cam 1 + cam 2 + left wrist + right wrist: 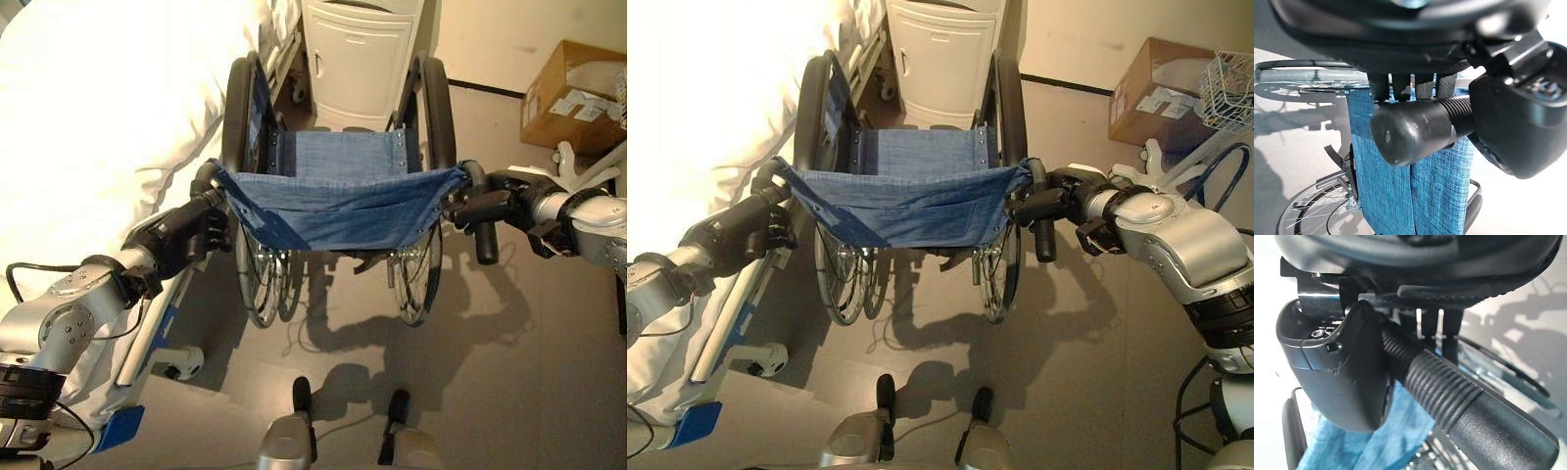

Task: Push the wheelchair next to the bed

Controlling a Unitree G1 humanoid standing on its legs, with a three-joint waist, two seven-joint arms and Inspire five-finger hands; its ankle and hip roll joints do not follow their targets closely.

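Note:
A wheelchair with a blue cloth back and seat stands before me, facing away, its left wheel close beside the white bed. My left hand is shut on the left push handle, fingers curled over the black ribbed grip. On the other side my right hand is shut on the right push handle, which sticks out past the palm.
A white cabinet stands just ahead of the wheelchair. A cardboard box sits on the grey floor at the far right, with a white wire basket near it. The bed's frame and castor are at my lower left.

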